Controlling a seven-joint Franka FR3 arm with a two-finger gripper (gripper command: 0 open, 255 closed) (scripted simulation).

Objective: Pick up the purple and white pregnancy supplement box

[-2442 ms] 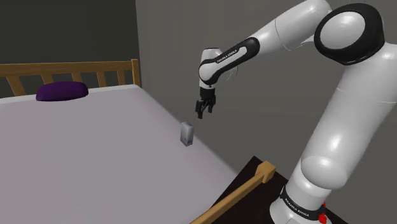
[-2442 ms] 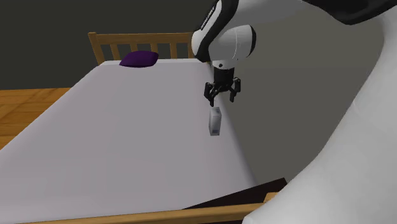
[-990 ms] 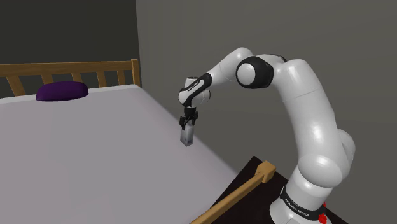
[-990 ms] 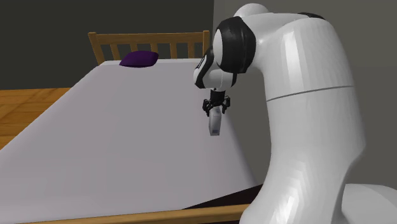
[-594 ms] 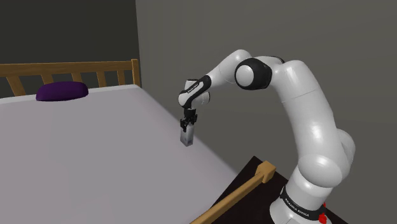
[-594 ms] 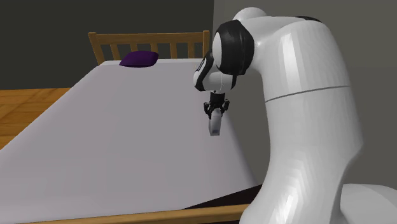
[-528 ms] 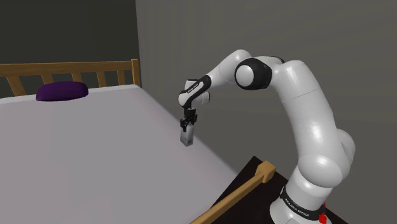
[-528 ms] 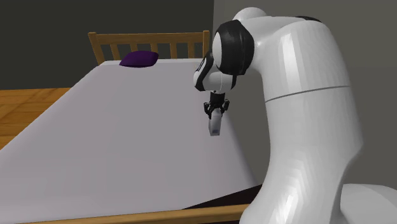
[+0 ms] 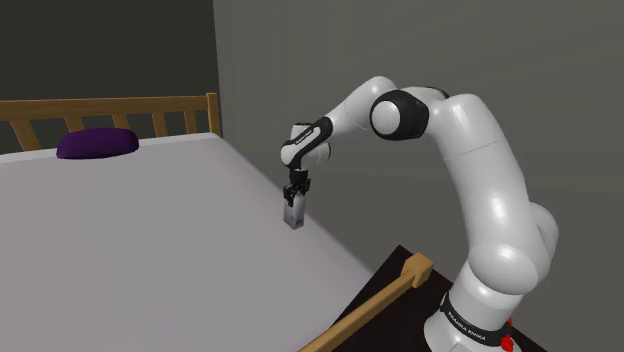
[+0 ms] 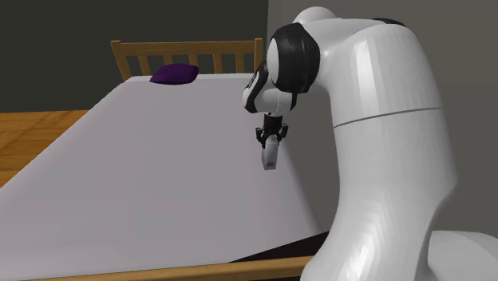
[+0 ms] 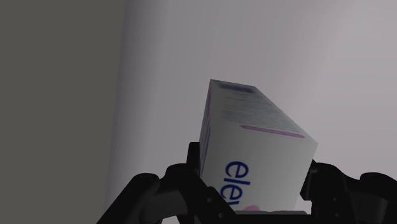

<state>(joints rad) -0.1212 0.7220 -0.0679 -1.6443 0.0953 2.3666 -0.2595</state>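
White arm (image 9: 478,190) bent over, gripper (image 9: 294,197) pointing down, clasping supplement box (image 9: 293,216).
Box upright, long axis vertical, near bed's (image 9: 120,240) side edge.

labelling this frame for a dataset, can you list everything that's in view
box: one, white with blue and purple print, at the bed's edge by the wall, clasped by the jaws
bed: one, pale grey top, across the shoulder view's left and middle
pillow: one, purple, on the bed by the headboard
headboard: one, light wood, slatted, at the bed's far end
footboard: one, light wood rail, at the bed's near end
floor: brown wood, at the second exterior view's left
wall: grey, along the bed's side
arm: one, white with dark joints, reaching to the box
jaws: one pair, black, shut on the box
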